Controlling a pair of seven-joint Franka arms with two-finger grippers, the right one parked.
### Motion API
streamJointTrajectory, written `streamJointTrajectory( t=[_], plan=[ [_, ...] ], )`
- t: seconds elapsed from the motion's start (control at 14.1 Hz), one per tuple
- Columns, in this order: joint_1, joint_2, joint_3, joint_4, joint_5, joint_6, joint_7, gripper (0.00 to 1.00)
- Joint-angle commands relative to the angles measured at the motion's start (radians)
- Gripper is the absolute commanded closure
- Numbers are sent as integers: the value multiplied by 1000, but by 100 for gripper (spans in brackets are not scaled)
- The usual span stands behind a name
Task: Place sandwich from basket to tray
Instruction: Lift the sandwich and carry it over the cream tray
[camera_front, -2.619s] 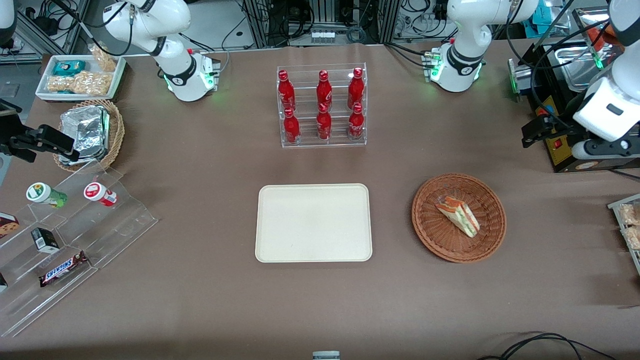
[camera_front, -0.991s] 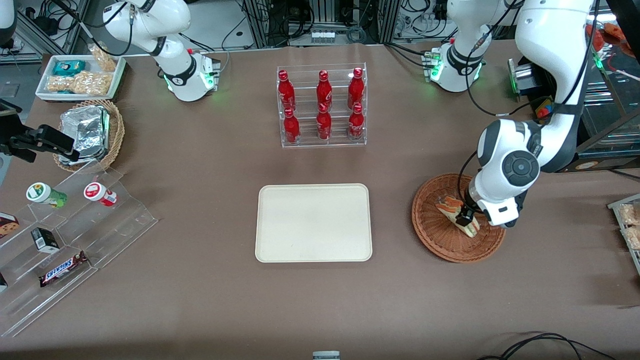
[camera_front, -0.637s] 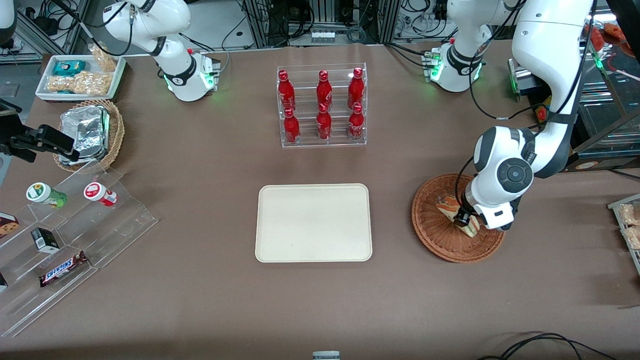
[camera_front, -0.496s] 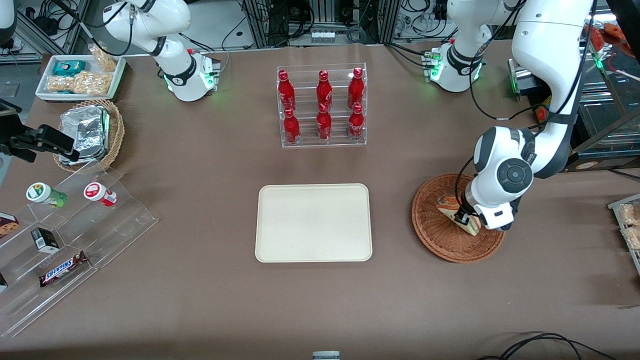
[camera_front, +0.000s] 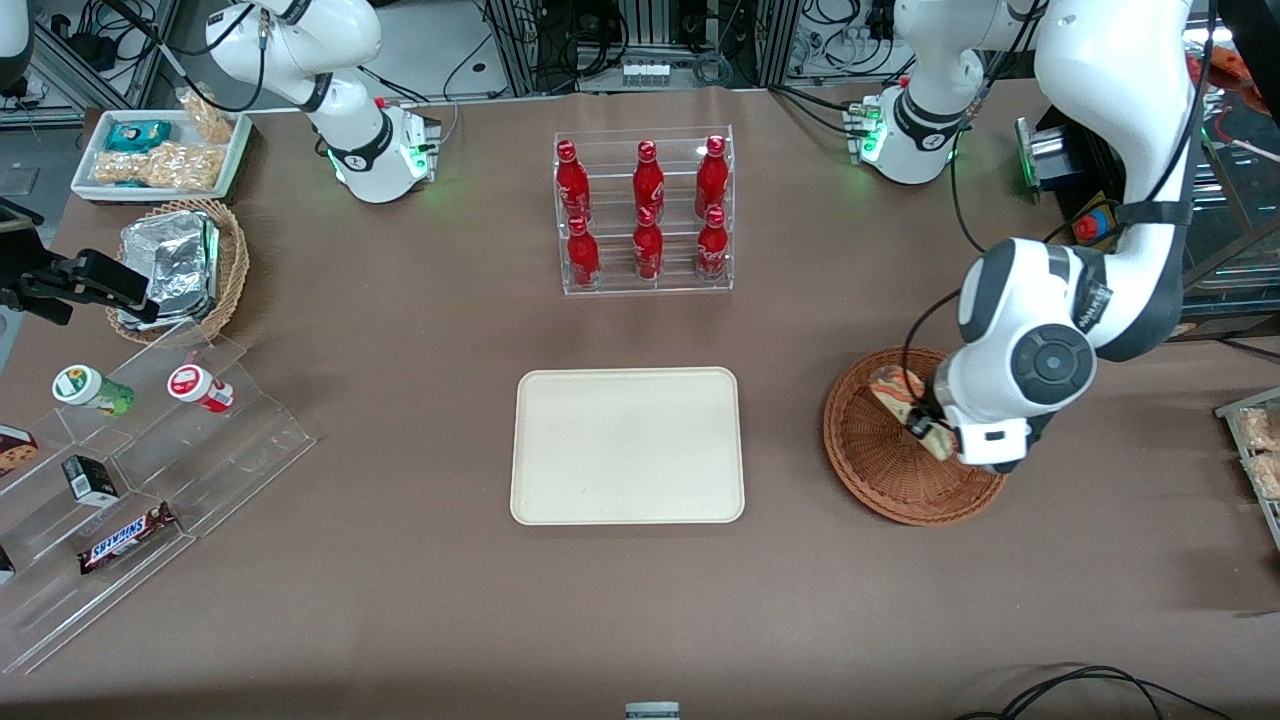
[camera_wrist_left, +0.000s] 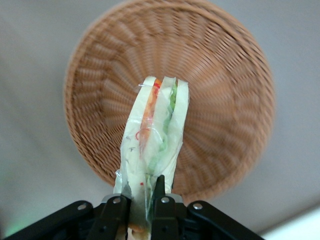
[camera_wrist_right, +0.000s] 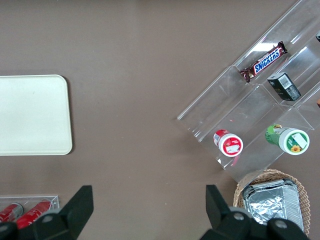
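My left gripper (camera_front: 920, 424) is shut on the sandwich (camera_front: 893, 392), a wrapped white-bread wedge with orange and green filling, and holds it lifted above the reddish-brown round basket (camera_front: 872, 470). In the left wrist view the sandwich (camera_wrist_left: 156, 130) hangs pinched between the black fingers (camera_wrist_left: 159, 192), with the basket (camera_wrist_left: 225, 90) below it and nothing else in it. The cream tray (camera_front: 627, 445) lies bare beside the basket, toward the parked arm's end of the table; it also shows in the right wrist view (camera_wrist_right: 30, 115).
A clear rack of red bottles (camera_front: 645, 212) stands farther from the front camera than the tray. A tan basket of foil packs (camera_front: 185, 262), a white snack tray (camera_front: 160, 152) and a clear stepped shelf (camera_front: 130, 480) sit toward the parked arm's end.
The left arm came down over the basket and closed on the sandwich. In the last half second it has lifted the sandwich up off the basket floor.
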Motion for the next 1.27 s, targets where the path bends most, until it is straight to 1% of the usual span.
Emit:
streamJointTrajectory(
  t=[0.0, 0.07, 0.21, 0.28, 0.35, 0.42, 0.5, 0.64, 0.78, 0.85, 0.92, 1.06, 1.2],
  plan=[
    [-7, 66, -90, 76, -9, 20, 76, 93],
    [-7, 121, -128, 140, 1, 26, 128, 92],
    [-9, 242, -184, 286, -8, 28, 351, 90],
    [-36, 294, -208, 343, 4, 40, 401, 88],
    [-85, 342, -208, 401, 33, 81, 421, 88],
    [-119, 374, -208, 435, 81, 107, 417, 88],
    [-156, 408, -208, 478, 111, 121, 393, 88],
    [-234, 475, -202, 576, 117, 121, 334, 89],
    [-283, 514, -201, 630, 119, 123, 285, 89],
    [-312, 535, -195, 656, 128, 124, 268, 89],
    [-346, 563, -176, 682, 157, 126, 235, 89],
    [-400, 581, -150, 690, 192, 161, 158, 89],
    [-431, 601, -135, 698, 194, 192, 100, 89]
  ],
)
